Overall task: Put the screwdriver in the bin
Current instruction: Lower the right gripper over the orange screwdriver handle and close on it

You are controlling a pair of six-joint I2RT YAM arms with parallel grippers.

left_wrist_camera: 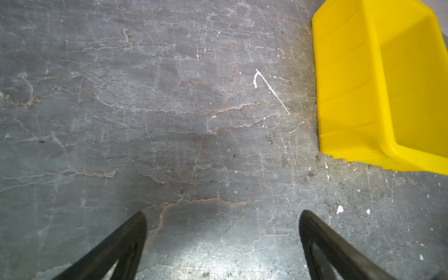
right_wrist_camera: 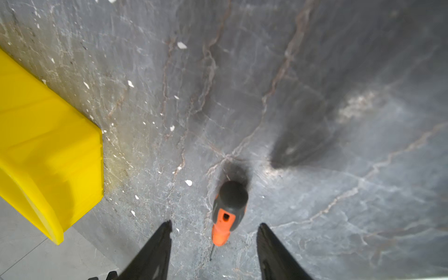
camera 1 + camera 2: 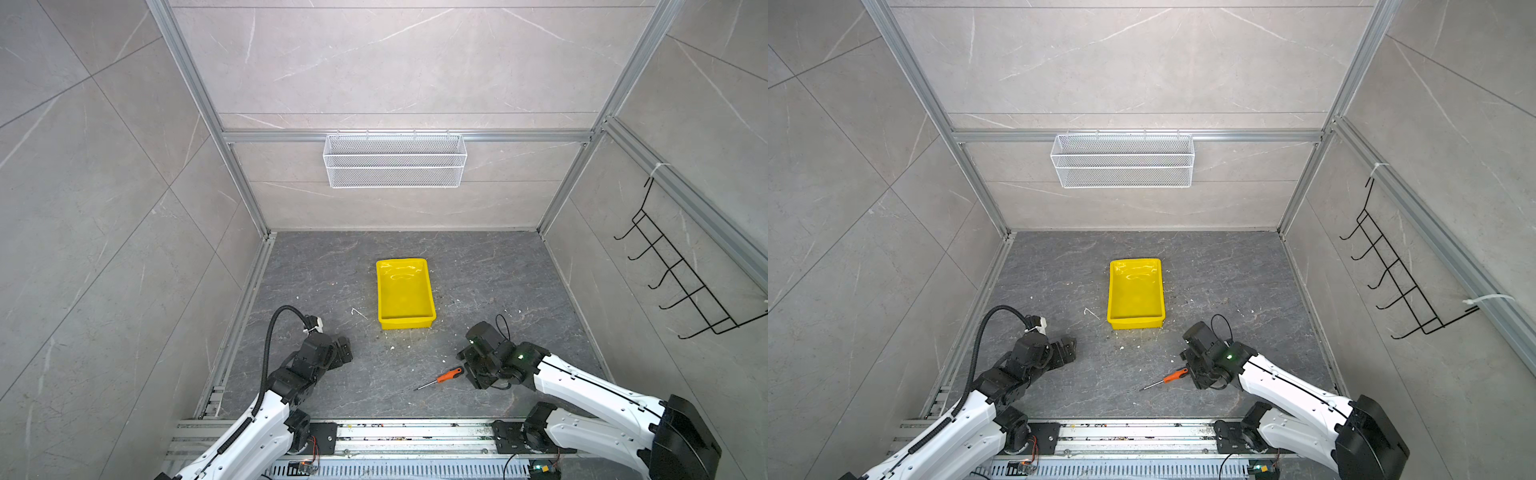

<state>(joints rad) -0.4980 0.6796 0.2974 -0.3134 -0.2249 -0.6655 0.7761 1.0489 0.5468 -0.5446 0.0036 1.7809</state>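
The screwdriver (image 3: 445, 376) has an orange handle, a black end cap and a thin silver shaft, and its tip points toward the front left of the dark floor. My right gripper (image 3: 467, 373) is at its handle end. In the right wrist view the handle (image 2: 223, 225) sits between the two black fingers with a gap on each side, so the right gripper (image 2: 214, 224) is open. The yellow bin (image 3: 406, 322) stands empty at mid-floor, behind and left of the screwdriver. My left gripper (image 1: 223, 213) hangs open over bare floor, left of the bin (image 1: 351, 84).
A white wire mesh basket (image 3: 395, 160) hangs on the back wall. A black hook rack (image 3: 681, 274) is fixed to the right wall. White specks and a scratch mark (image 3: 358, 312) dot the floor. A metal rail (image 3: 395, 434) runs along the front edge.
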